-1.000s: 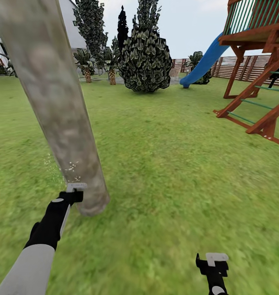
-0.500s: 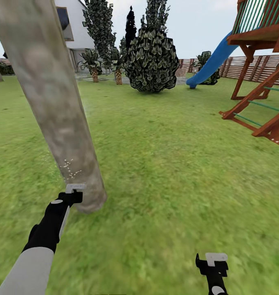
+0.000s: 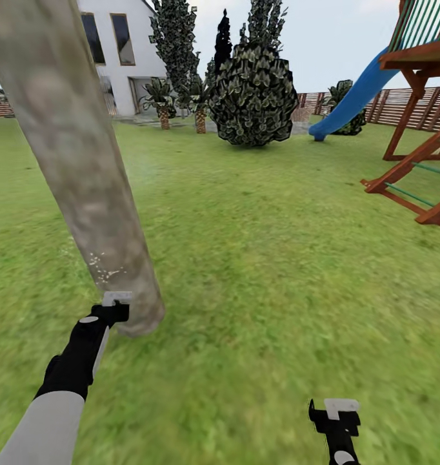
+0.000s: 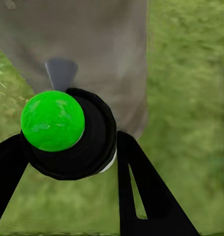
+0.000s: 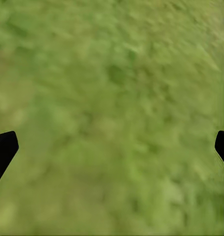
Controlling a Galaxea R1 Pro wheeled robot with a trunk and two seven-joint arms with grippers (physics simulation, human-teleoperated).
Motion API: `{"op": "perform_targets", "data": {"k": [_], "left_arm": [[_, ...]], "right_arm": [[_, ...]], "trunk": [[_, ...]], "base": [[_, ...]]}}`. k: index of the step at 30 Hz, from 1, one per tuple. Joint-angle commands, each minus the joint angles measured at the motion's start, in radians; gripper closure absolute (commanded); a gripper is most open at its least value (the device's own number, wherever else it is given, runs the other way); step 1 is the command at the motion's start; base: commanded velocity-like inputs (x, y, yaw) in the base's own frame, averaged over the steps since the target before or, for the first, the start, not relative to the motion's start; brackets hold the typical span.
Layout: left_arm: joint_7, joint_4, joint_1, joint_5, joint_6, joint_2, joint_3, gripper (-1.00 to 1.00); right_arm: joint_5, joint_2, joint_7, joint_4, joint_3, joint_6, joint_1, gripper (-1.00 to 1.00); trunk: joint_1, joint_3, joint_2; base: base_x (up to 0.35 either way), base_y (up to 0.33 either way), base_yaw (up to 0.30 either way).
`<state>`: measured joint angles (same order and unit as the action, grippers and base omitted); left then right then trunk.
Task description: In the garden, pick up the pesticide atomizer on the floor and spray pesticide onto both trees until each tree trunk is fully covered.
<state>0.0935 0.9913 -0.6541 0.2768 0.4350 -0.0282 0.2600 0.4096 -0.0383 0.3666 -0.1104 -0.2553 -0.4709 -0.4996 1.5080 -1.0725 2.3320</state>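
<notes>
A thick, mottled grey-beige tree trunk (image 3: 84, 168) leans up from the grass at the left, and it fills the far side of the left wrist view as the trunk (image 4: 102, 49). My left gripper (image 3: 115, 309) is right at the trunk's base, shut on the pesticide atomizer (image 4: 67, 132), a dark round bottle whose top shows bright green here. A grey nozzle (image 4: 61, 73) points at the bark. Small white spray specks (image 3: 104, 268) sit on the trunk just above the gripper. My right gripper (image 3: 338, 413) hangs low at the right over bare grass, open, fingertips (image 5: 3, 147) wide apart.
A wooden play frame (image 3: 420, 161) with a blue slide (image 3: 352, 103) stands at the right. A big round dark bush (image 3: 253, 97), short palms (image 3: 160, 100), tall dark trees (image 3: 175, 45) and a white house (image 3: 120, 51) line the back, with a brown fence (image 3: 375, 106) behind. Open lawn (image 3: 271, 258) lies between.
The whole picture has shifted right, so the camera has turned left and the white house has come into view. The left gripper stays at the trunk's base; spray specks persist.
</notes>
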Motion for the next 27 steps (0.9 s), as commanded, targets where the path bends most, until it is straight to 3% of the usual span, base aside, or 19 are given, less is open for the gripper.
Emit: {"op": "perform_targets", "data": {"k": [1,3,7,9,11,14,17,20,27], "left_arm": [[0.0,0.002,0.026,-0.003,0.0,0.001,0.037,1.0],[0.001,-0.002,0.04,-0.001,0.0,0.001,0.079,1.0],[-0.001,-0.003,0.043,0.005,0.005,-0.005,0.097,1.0],[-0.001,-0.003,0.044,0.006,0.009,-0.007,0.126,1.0],[-0.053,-0.006,0.046,0.007,0.009,-0.007,0.144,1.0],[-0.111,-0.014,0.055,0.004,0.01,-0.008,0.145,1.0],[-0.12,-0.021,0.059,0.001,0.01,-0.002,0.134,1.0],[-0.121,-0.116,0.06,0.003,0.007,-0.004,0.134,1.0],[-0.129,-0.146,0.059,0.001,0.005,0.006,0.136,1.0]], "right_arm": [[-0.001,0.0,0.0,0.0,0.0,0.0,0.0,-1.0],[-0.001,0.0,0.0,0.0,-0.001,0.0,0.0,-1.0],[-0.002,0.0,0.001,0.0,-0.001,0.0,0.0,-1.0],[-0.001,0.0,0.0,0.0,-0.001,0.0,0.0,-1.0],[-0.001,0.0,0.0,0.0,0.0,0.0,0.0,-1.0],[-0.001,0.0,0.0,0.0,0.0,0.0,0.0,-1.0],[0.0,-0.001,0.0,0.0,0.0,0.0,0.0,-1.0],[0.0,-0.001,0.0,0.0,-0.001,0.0,0.001,-1.0],[-0.001,-0.001,0.0,0.0,0.0,0.0,0.0,-1.0]], "trunk": [[0.0,0.0,0.0],[0.0,0.0,0.0],[0.0,0.0,0.0],[0.0,0.0,0.0],[0.0,0.0,0.0],[0.0,0.0,0.0],[0.0,0.0,0.0],[0.0,0.0,0.0],[0.0,0.0,0.0]], "base": [[0.001,-0.274,0.0],[0.0,-0.274,0.008],[0.052,-0.268,0.189],[0.216,-0.198,0.269],[0.285,-0.128,0.274],[0.321,-0.038,0.233],[0.334,-0.003,0.029],[0.285,-0.076,0.003],[-0.119,-0.221,0.0]]}}
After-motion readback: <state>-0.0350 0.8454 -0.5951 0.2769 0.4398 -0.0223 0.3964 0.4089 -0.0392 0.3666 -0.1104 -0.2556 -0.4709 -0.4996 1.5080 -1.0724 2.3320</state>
